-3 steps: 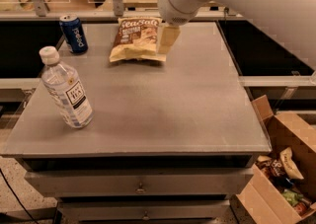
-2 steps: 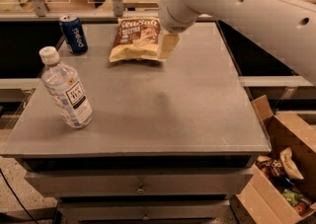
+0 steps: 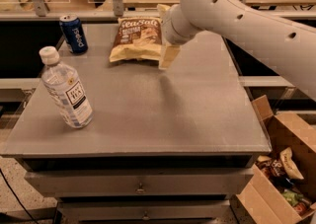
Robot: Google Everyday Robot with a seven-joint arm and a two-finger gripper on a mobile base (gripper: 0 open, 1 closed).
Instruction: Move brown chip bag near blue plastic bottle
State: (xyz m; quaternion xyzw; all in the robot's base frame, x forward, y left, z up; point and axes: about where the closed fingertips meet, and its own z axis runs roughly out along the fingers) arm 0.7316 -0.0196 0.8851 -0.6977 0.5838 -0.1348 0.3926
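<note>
Gripper (image 3: 168, 54) is held at 3 o'clock edge of brown chip bag (image 3: 137, 38), jaws fully open; an edge-only hold may be lost short of blue plastic bottle (image 3: 66, 94).

Surface finishes: matt counter, glossy packaging.
The counter (image 3: 148, 119) is grey, matt and smooth. At far centre the brown chip bag (image 3: 137, 40) is crinkly film with a slight sheen. At near left the blue plastic bottle (image 3: 66, 92) is clear glossy plastic with a paper-like label. At far left the can (image 3: 74, 33) is glossy metal. The gripper (image 3: 167, 60), just right of the bag, is pale and matt; the arm (image 3: 237, 16) has a smooth off-white shell. At near right the box (image 3: 291, 134) is rough brown cardboard.
</note>
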